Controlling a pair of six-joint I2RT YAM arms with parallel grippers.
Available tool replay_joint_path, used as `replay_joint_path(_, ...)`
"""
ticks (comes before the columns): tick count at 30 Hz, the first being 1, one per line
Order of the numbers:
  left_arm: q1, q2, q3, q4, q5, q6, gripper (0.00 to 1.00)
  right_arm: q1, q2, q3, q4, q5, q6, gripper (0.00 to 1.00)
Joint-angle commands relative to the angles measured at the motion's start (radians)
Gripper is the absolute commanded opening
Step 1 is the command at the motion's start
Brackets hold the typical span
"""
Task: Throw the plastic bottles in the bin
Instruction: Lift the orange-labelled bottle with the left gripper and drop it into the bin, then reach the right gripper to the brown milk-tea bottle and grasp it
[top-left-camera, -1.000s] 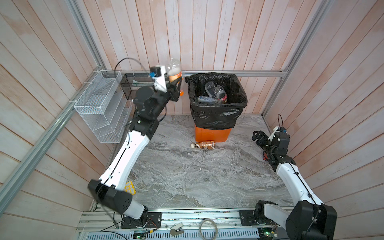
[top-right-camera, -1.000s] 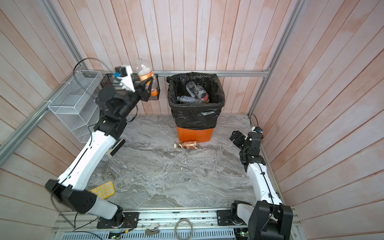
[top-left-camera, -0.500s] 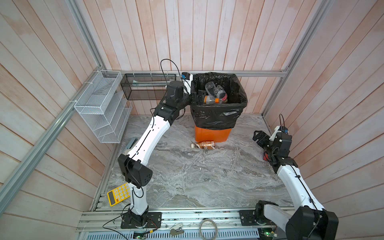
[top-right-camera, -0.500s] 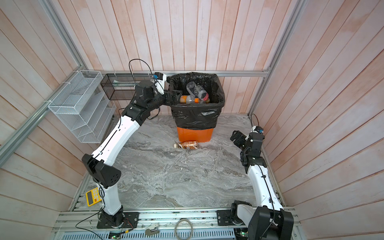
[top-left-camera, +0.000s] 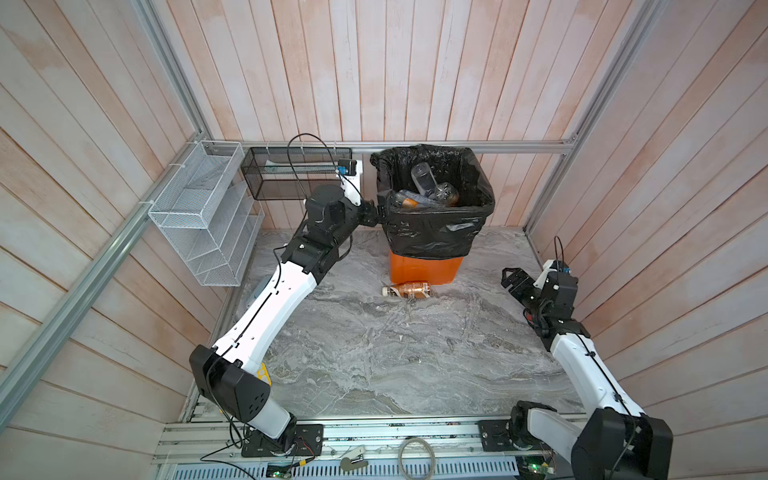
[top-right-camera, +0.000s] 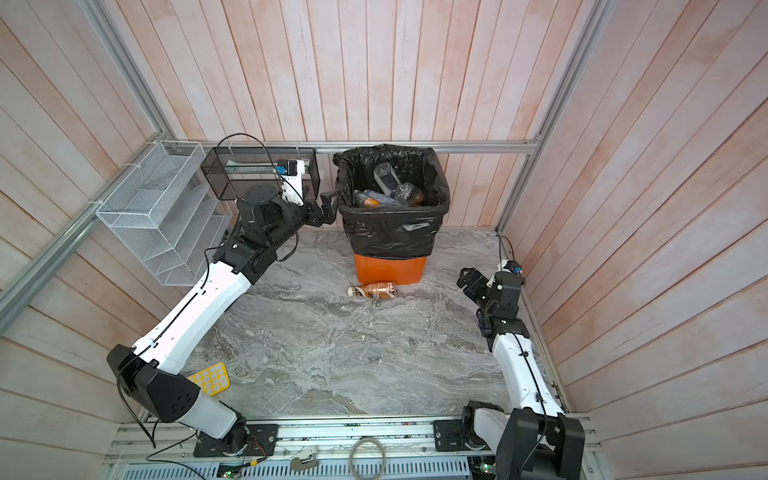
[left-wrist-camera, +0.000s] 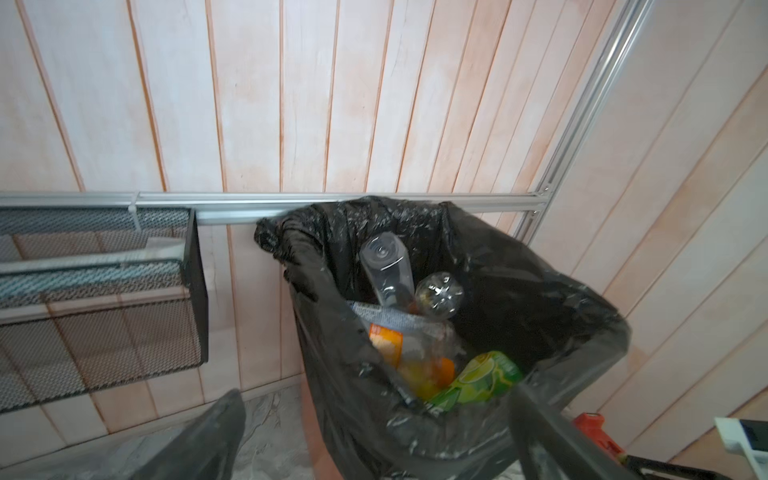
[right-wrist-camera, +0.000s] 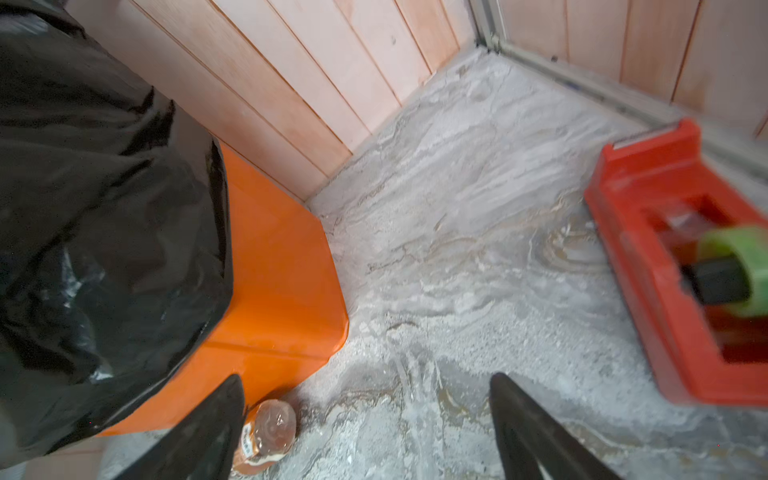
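The left gripper (top-right-camera: 330, 205) stands with its jaws spread wide and nothing between them, held at rim height just beside the left wall of the bin (top-right-camera: 388, 268); whether a finger touches the black bag cannot be told. In the left wrist view its two dark fingers (left-wrist-camera: 199, 436) frame the bin's open mouth (left-wrist-camera: 582, 316), where the plastic bottles (left-wrist-camera: 399, 316) lie heaped: a clear one standing on end, another showing its round base, and below them orange and green labels. Both top views show the same pile filling the bin's left and middle (top-left-camera: 424, 191). The right gripper (top-left-camera: 513, 280) hovers low over the floor on the far right, well apart from the bin, jaws also spread and empty. In its wrist view its fingers (right-wrist-camera: 536, 432) point toward the bin's orange base (right-wrist-camera: 282, 291). One bottle with a brownish-orange label (top-left-camera: 409, 289) lies on its side on the marble floor just beside the near foot of the bin. A red tape dispenser (right-wrist-camera: 665, 257) sits by the right wall. On the far wall hangs a black wire-mesh basket (top-left-camera: 291, 178), on the left wall a white wire rack (top-left-camera: 203, 216), and a yellow calculator (top-right-camera: 210, 378) lies near the left arm's base.
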Motion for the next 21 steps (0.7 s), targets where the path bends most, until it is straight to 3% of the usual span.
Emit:
replay_joint_path(1,0.022,-0.069,-0.129,0.044,-0.055,0.027,1.0,0.038,0.025,-0.063,0.086,-0.071,0.123,0.91)
replay_joint_path(9,0.095,-0.151,-0.445,-0.007,0.026,0.002,1.0,0.305,0.178,-0.089,0.198,0.025,0.314,0.94)
replay_joint_path(15,0.096,-0.11,-0.553,-0.062,0.046,-0.018,1.0,0.46,0.32,-0.06,0.3,0.055,0.514,0.94)
replay_joint_path(21,0.096,-0.112,-0.644,-0.029,0.064,-0.055,1.0,0.584,0.467,0.047,0.316,0.08,0.636,0.93)
